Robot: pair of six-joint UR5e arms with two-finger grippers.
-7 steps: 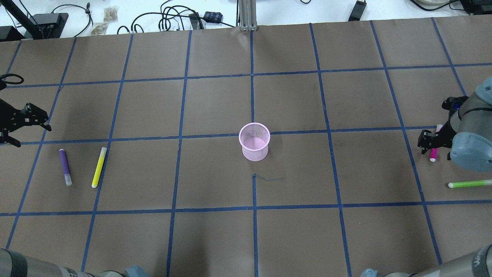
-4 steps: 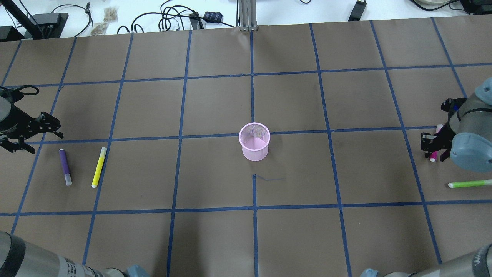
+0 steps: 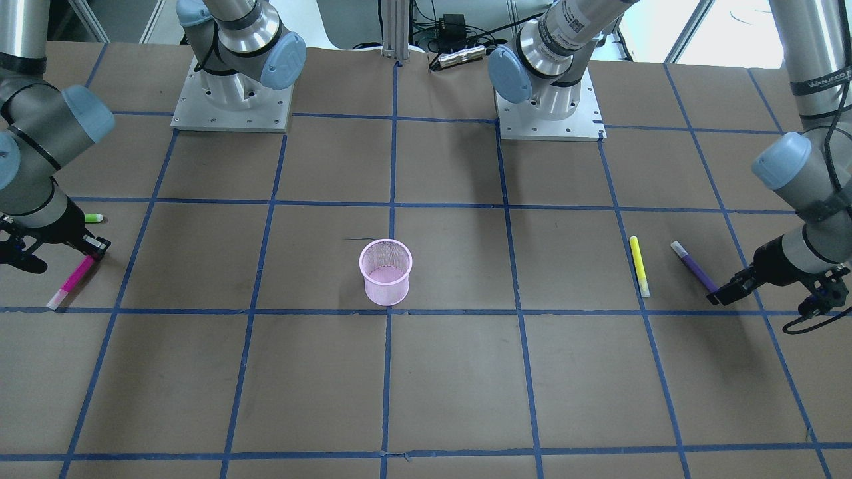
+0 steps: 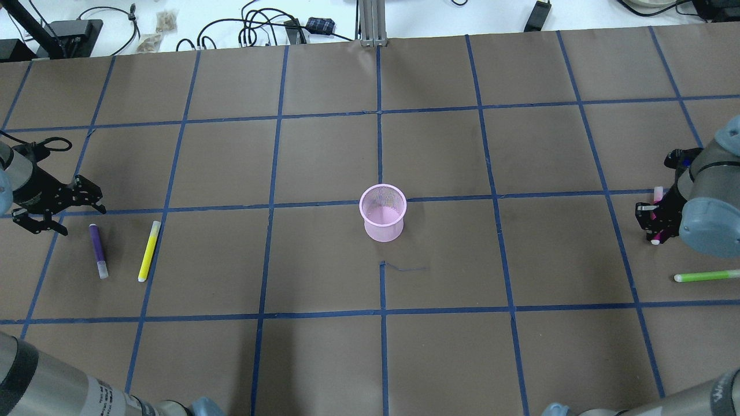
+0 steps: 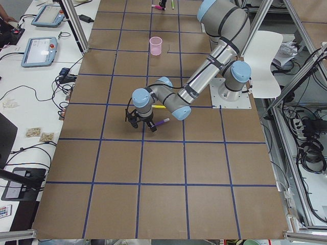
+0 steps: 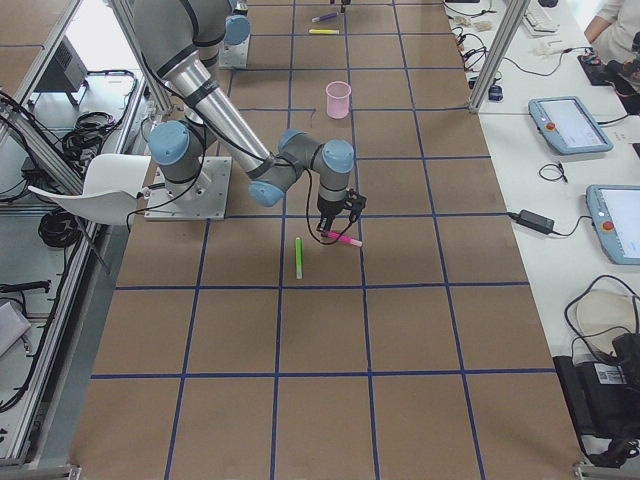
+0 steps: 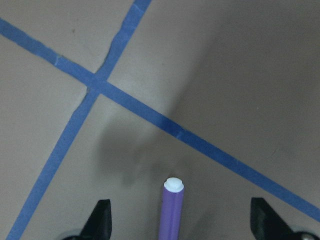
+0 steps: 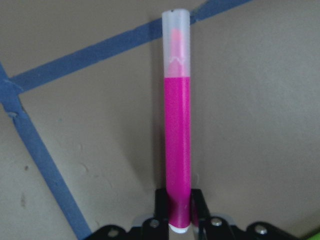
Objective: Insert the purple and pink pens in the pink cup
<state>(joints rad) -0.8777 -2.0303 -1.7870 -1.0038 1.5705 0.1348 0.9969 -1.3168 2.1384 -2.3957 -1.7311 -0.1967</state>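
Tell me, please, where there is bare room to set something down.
Bare: every square around the cup, from the yellow pen across to the pink pen. Crowded: the left end by the purple pen, the right end by the green pen.

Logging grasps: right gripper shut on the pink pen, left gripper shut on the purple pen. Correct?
No. The left wrist view shows the left gripper open, its fingers wide apart either side of the purple pen. The right gripper is indeed shut on the pink pen.
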